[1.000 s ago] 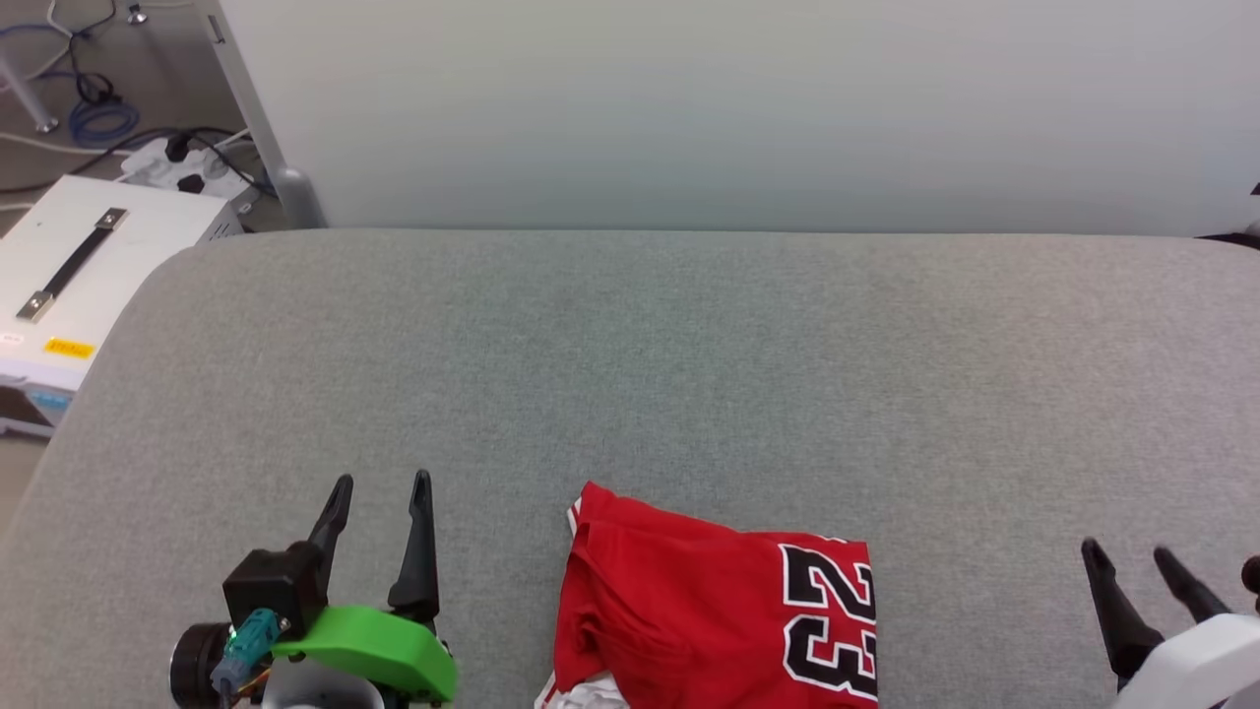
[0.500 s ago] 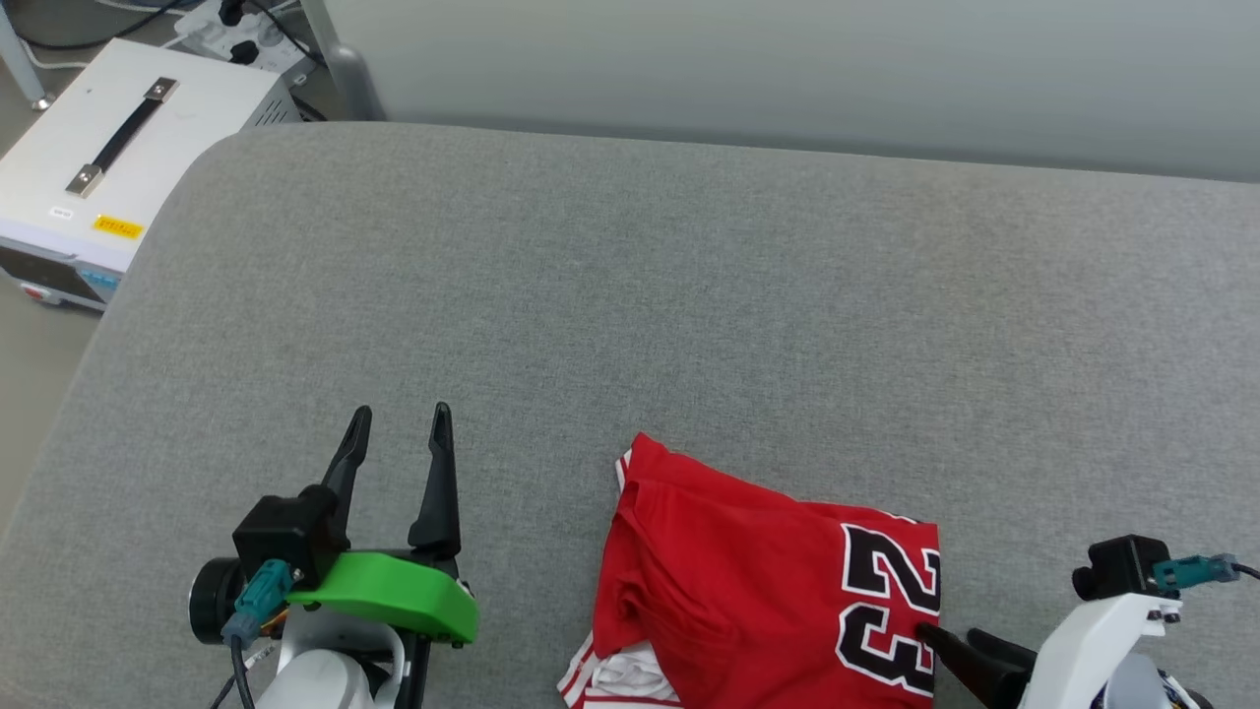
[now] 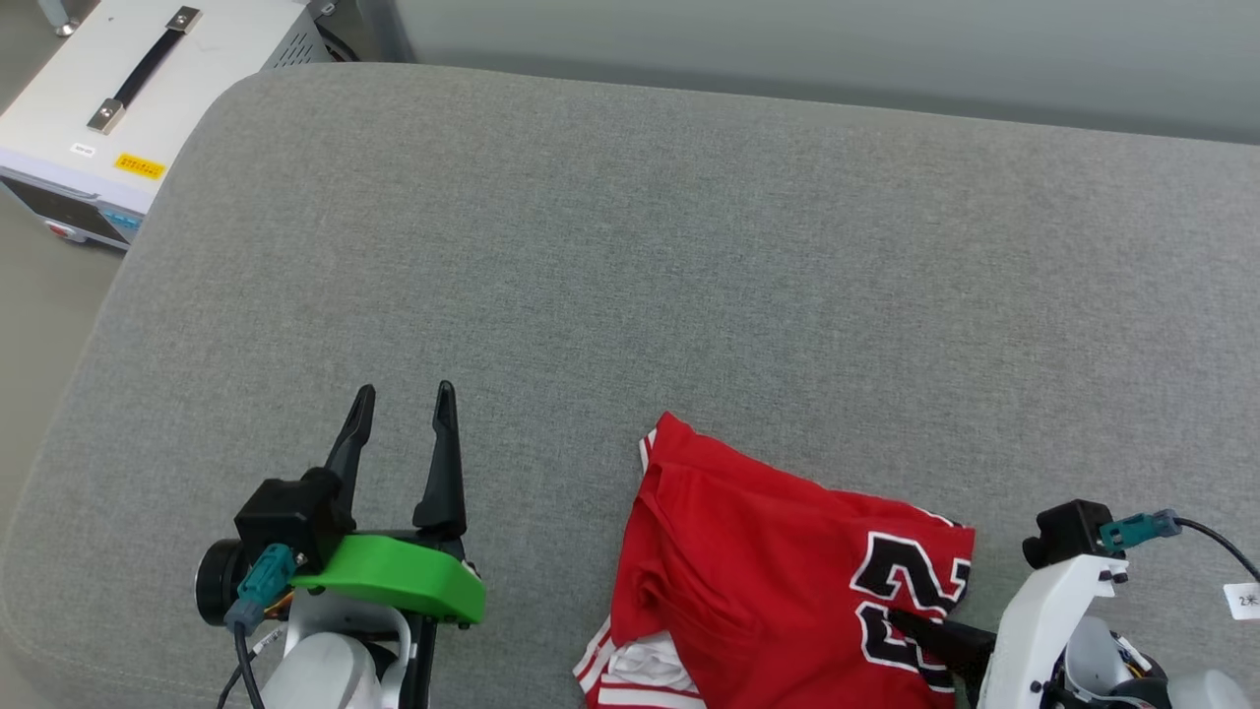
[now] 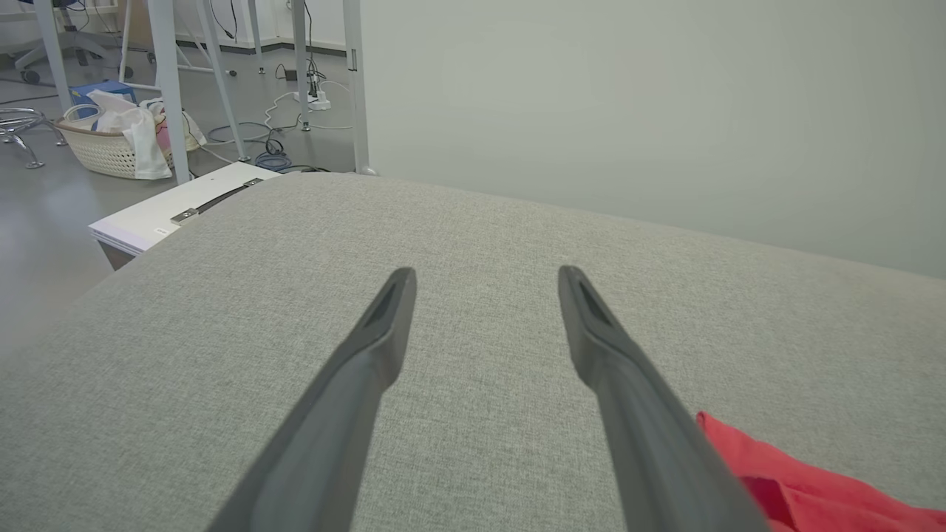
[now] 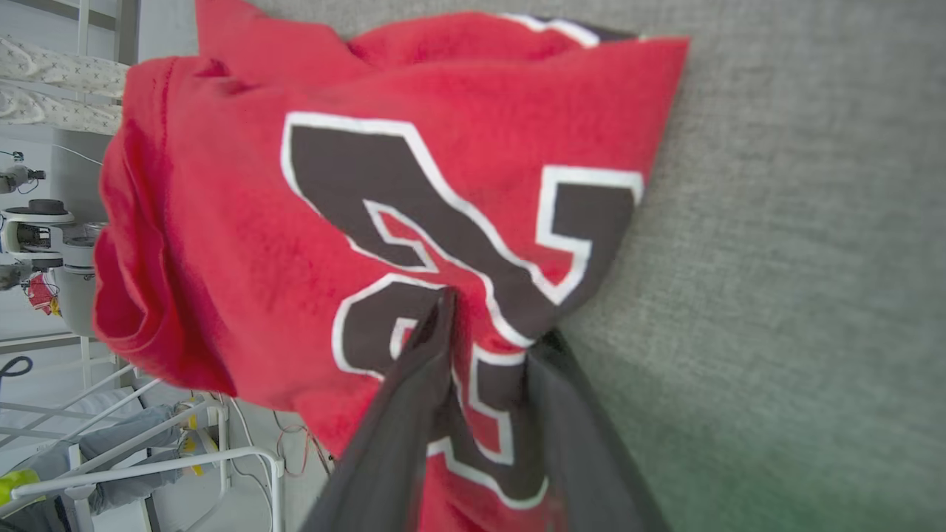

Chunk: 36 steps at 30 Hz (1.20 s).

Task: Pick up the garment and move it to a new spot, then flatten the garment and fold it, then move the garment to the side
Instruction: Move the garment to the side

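Note:
The garment [image 3: 768, 571], a red jersey with black white-outlined numbers, lies folded on the grey padded surface [image 3: 630, 246] near its front edge. White striped trim shows at its near left corner. My right gripper [image 3: 901, 620] reaches in from the right, and its fingers pinch the garment's numbered right edge. In the right wrist view one finger of the right gripper [image 5: 497, 318] lies on top of the garment [image 5: 295, 222] and the other at its edge, with fabric bunched between them. My left gripper [image 3: 406, 389] stands open left of the garment, apart from it. The left wrist view shows the left gripper [image 4: 485, 273] empty, the garment [image 4: 798, 488] at lower right.
A white case with a black handle [image 3: 108, 98] sits off the surface's far left corner. A pale wall [image 3: 787, 39] runs behind the surface. The left wrist view shows a wicker basket [image 4: 111, 148], table legs and cables on the floor beyond.
The head camera has tilted down. My right gripper has come in from the right onto the garment's numbered edge and its jaws have narrowed on the fabric. The left gripper has stayed open.

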{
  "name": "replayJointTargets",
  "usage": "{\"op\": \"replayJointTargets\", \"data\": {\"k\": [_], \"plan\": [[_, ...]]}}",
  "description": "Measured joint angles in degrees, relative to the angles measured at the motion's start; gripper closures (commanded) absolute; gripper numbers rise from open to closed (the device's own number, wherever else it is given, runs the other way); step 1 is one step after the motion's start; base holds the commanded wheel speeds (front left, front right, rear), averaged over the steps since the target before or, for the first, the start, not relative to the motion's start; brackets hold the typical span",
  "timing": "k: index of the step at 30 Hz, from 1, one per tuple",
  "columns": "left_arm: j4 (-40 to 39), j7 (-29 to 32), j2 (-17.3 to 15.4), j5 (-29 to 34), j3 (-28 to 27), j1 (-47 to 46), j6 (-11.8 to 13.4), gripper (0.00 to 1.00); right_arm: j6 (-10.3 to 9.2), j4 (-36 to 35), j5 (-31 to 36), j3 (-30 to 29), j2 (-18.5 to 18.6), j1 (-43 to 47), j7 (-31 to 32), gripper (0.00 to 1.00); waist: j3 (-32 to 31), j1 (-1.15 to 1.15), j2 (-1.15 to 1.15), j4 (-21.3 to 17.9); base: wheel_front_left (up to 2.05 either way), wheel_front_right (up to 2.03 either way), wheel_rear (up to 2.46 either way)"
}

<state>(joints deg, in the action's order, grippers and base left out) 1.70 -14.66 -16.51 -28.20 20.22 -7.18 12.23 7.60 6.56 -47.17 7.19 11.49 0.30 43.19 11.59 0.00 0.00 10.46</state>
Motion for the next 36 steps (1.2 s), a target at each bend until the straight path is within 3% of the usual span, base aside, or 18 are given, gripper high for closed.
{"op": "replayJointTargets", "data": {"k": [7, 14, 22, 26, 31, 36], "plan": [[1.36, 0.00, 0.26, 0.58, -0.38, 0.11, -0.69, 0.00, -0.05, -0.46, 0.36, 2.40, 1.13, -1.67, -0.59, 1.00, -1.93, 0.00, 0.00, -0.57, 0.00, 0.00, 0.00], [1.29, 0.00, -0.56, 1.03, -0.32, 1.45, -1.18, 0.00, -0.07, -4.47, 6.35, 4.03, 6.82, -2.66, -0.80, 1.00, -4.59, 0.00, 0.00, -2.95, 0.00, 0.00, 0.00], [-0.70, 0.00, -0.35, 1.75, 0.65, 1.31, -1.19, 0.00, -0.07, -12.36, 12.47, 2.34, 14.17, -3.81, 1.44, 1.00, -5.08, 0.00, 0.00, -9.24, 0.00, 0.00, 0.00], [-1.01, 0.00, -0.03, 2.52, 1.40, -0.02, -1.32, 0.00, -0.07, -14.77, 14.28, 0.19, 16.17, -5.84, 1.93, 1.00, -4.15, 0.00, 0.00, -13.47, 0.00, 0.00, 0.00], [-2.08, 0.09, -0.07, 4.27, 1.92, -3.53, -1.62, 0.00, -0.05, -12.81, 15.13, -1.33, 17.60, -9.99, 1.13, 1.00, -2.11, 0.00, 0.00, -18.76, 0.00, 0.00, 0.00], [-3.70, 1.69, -0.56, 5.68, 3.07, -8.44, -2.41, 0.00, -0.07, -4.95, 17.37, -1.66, 20.59, -16.73, -3.05, 1.00, 1.91, 0.00, 0.00, -22.87, 0.00, 0.00, 0.00]]}}
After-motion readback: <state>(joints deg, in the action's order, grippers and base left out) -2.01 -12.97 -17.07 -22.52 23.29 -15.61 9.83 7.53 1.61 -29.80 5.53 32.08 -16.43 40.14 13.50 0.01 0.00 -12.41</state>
